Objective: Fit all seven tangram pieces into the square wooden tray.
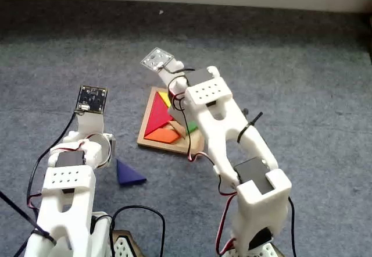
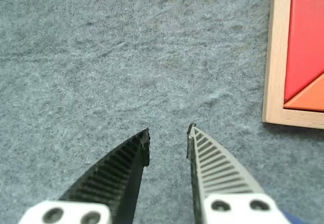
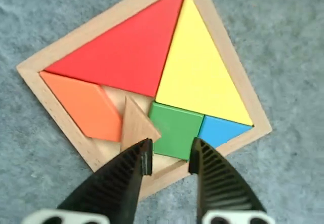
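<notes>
The square wooden tray (image 1: 165, 146) (image 3: 240, 82) lies on the grey carpet. It holds a red triangle (image 3: 126, 51), a yellow triangle (image 3: 200, 72), an orange parallelogram (image 3: 83, 105), a green square (image 3: 177, 127), a light blue triangle (image 3: 220, 130) and a wood-coloured triangle (image 3: 135, 125). The wood-coloured one lies loosely in the gap between orange and green. My right gripper (image 3: 170, 148) hovers open above the tray's near edge, holding nothing. A dark blue triangle (image 1: 129, 174) lies on the carpet beside the left arm. My left gripper (image 2: 169, 131) is open over bare carpet, a little way from the tray's corner (image 2: 272, 57).
Grey carpet (image 1: 290, 82) surrounds the tray on all sides. The right arm (image 1: 221, 117) leans over the tray and covers part of it in the high view. The left arm (image 1: 70, 181) stands at the near left, with cables trailing beside it.
</notes>
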